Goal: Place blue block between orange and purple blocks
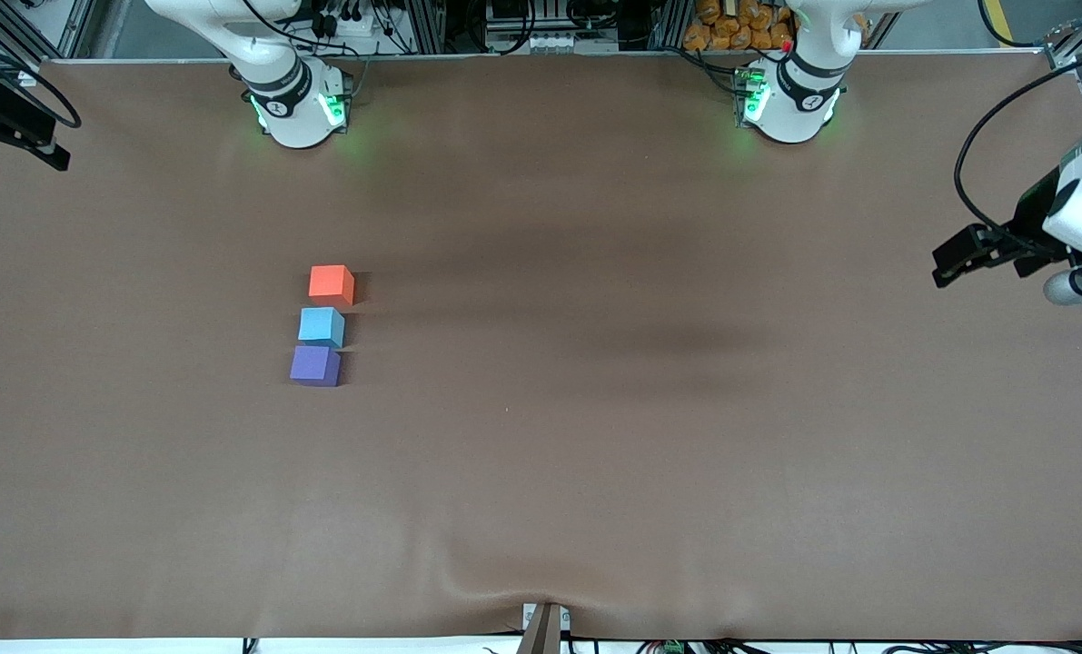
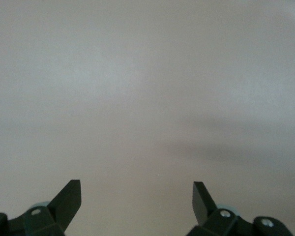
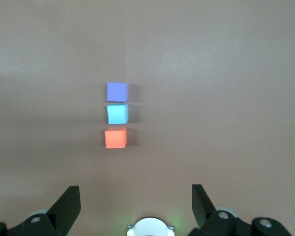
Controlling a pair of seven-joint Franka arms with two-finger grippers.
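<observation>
Left gripper [image 2: 136, 196] is hovering over the bare brown table [image 2: 147, 88], its two dark fingertips [image 2: 70, 195] standing wide apart with nothing between them; a faint shadow is lying across the table.

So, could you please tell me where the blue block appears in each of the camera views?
Front view: the blue block is the middle of a three-cube column, toward the right arm's end of the table.
Left wrist view: not in it, only bare table.
Right wrist view: it is mid-frame.
Shared landmark: the orange block beside it.
</observation>
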